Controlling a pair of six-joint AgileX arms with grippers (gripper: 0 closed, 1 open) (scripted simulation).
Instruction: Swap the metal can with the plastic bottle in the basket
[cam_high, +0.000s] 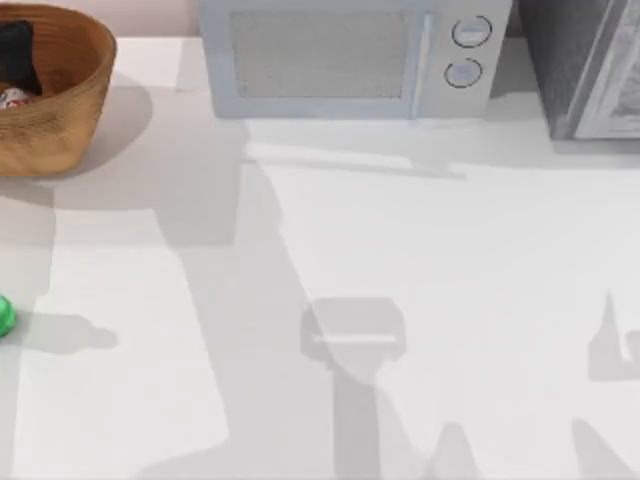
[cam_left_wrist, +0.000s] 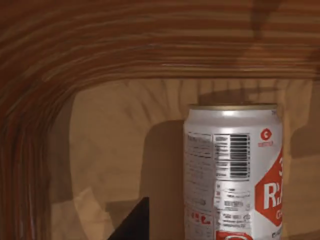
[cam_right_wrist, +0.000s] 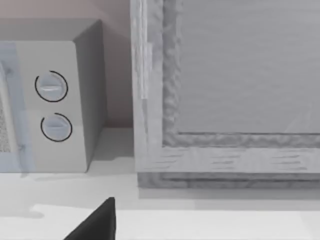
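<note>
The orange-brown woven basket (cam_high: 70, 95) stands at the table's far left corner. Inside it the metal can (cam_high: 12, 98) lies on its side, white with red marks. My left gripper (cam_high: 12, 48) is a dark shape down in the basket, just behind the can. In the left wrist view the can (cam_left_wrist: 232, 172) lies close by on the basket floor (cam_left_wrist: 110, 150), with a dark part of the left gripper (cam_left_wrist: 132, 225) beside it. The green plastic bottle (cam_high: 4, 315) sits on the table at the left edge, partly cut off. A dark part of my right gripper (cam_right_wrist: 97, 222) shows in the right wrist view.
A grey microwave (cam_high: 340, 60) with two round knobs stands along the back edge. A larger grey appliance (cam_high: 590, 65) stands at the back right. The right wrist view faces the microwave's knobs (cam_right_wrist: 52, 105) and that appliance (cam_right_wrist: 230, 90). White tabletop (cam_high: 400, 300) spreads across the middle.
</note>
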